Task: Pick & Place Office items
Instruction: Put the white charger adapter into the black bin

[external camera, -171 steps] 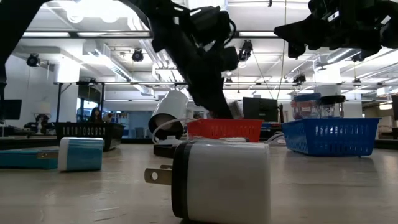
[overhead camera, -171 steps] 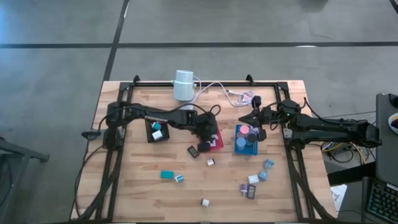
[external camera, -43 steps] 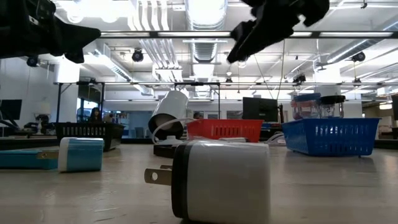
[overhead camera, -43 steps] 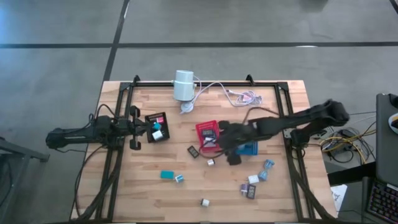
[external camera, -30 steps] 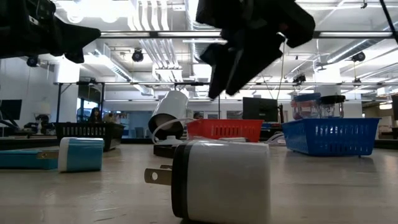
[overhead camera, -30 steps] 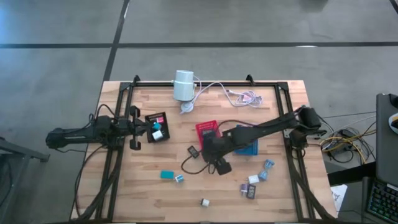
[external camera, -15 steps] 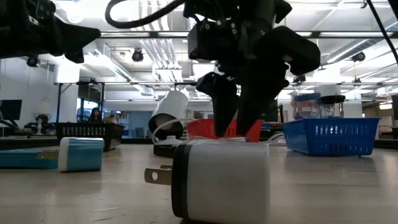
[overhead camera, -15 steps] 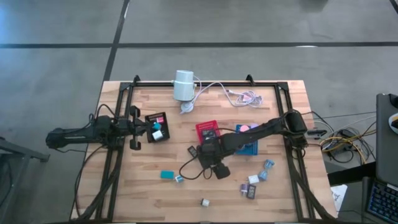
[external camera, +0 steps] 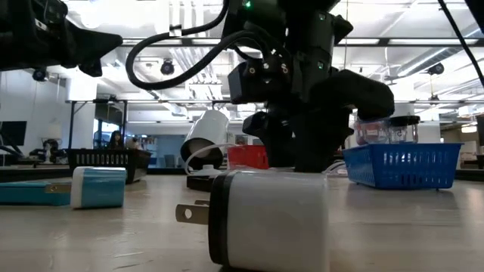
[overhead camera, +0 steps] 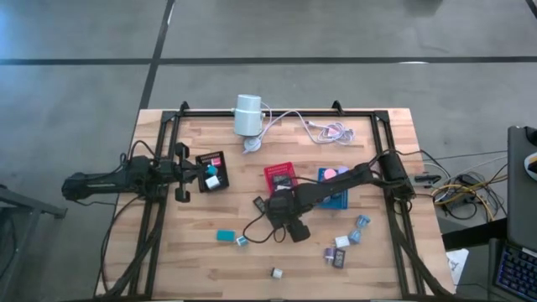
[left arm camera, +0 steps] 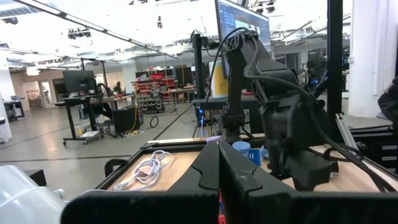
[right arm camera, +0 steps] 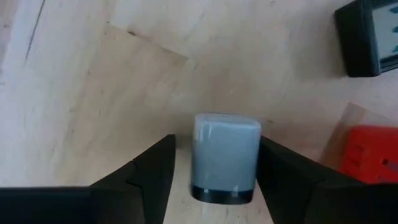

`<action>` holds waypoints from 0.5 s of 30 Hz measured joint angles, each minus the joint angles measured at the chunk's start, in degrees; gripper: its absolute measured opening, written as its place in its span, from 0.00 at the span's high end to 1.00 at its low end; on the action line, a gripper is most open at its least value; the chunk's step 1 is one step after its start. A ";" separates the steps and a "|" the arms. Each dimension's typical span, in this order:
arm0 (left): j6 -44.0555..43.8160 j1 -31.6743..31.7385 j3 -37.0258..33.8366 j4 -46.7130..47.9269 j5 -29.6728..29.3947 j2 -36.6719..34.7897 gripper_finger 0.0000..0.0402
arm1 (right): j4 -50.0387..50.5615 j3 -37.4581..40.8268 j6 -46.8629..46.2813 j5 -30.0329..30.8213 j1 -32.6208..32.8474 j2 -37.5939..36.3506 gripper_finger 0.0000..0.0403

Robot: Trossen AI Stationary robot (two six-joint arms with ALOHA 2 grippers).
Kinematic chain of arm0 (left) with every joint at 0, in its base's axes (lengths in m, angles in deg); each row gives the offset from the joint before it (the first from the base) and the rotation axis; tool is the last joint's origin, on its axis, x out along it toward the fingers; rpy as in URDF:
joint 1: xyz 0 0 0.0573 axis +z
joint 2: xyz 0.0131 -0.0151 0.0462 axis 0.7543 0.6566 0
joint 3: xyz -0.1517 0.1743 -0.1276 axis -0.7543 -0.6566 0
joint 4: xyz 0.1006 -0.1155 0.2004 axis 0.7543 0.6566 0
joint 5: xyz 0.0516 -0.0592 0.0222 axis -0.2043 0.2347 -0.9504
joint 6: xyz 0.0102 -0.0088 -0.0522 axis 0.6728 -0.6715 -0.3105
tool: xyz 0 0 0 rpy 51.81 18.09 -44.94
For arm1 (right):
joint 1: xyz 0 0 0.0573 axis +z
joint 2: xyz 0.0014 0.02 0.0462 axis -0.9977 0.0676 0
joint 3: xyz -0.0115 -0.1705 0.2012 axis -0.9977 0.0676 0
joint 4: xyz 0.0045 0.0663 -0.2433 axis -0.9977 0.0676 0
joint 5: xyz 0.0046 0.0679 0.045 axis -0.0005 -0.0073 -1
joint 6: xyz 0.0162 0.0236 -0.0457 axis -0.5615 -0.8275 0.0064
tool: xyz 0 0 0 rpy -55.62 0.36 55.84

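The left gripper (overhead camera: pixel 195 170) is parked at the table's left side with its fingers pressed together and nothing between them, just beside the black tray (overhead camera: pixel 211 171), which already holds a teal and a white piece. To its right, well apart, a teal block (overhead camera: pixel 225 236) and a small white-and-teal piece (overhead camera: pixel 242 242) lie loose on the wooden table (overhead camera: pixel 168 268), and a white charger plug (overhead camera: pixel 276 273) sits alone near the front edge.

The right gripper (overhead camera: pixel 284 216) is down at mid-table, its fingers apart and straddling a small grey block (right arm camera: pixel 225 157) that stands on the wood; whether the pads (right arm camera: pixel 152 168) touch it yet cannot be told. A dark flat piece (overhead camera: pixel 262 205) lies just beside this gripper, and the red tray (overhead camera: pixel 280 177) is immediately behind it, with the blue tray (overhead camera: pixel 334 191) farther right holding pink and blue discs. A cluster of five or so small pieces (overhead camera: pixel 346 243) waits to the right of the gripper, near the right rail.

By this showing the sorting seems roughly half done: three trays carry items, about ten pieces remain. Open wood lies ahead of and left of the right gripper; the red tray's wall and the dark piece crowd its far side, so a straight lift looks the cleanest exit.
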 joint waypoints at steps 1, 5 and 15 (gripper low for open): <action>0.00 -0.01 0.00 0.00 0.00 0.00 1.00 | -0.06 0.00 0.02 0.04 0.04 0.22 0.51; 0.00 -0.01 0.00 0.00 0.00 0.00 1.00 | -0.14 -0.02 0.02 0.17 0.03 0.43 0.58; 0.00 0.00 0.00 0.01 0.00 0.00 1.00 | -0.42 0.07 0.03 -1.08 0.28 -2.90 0.69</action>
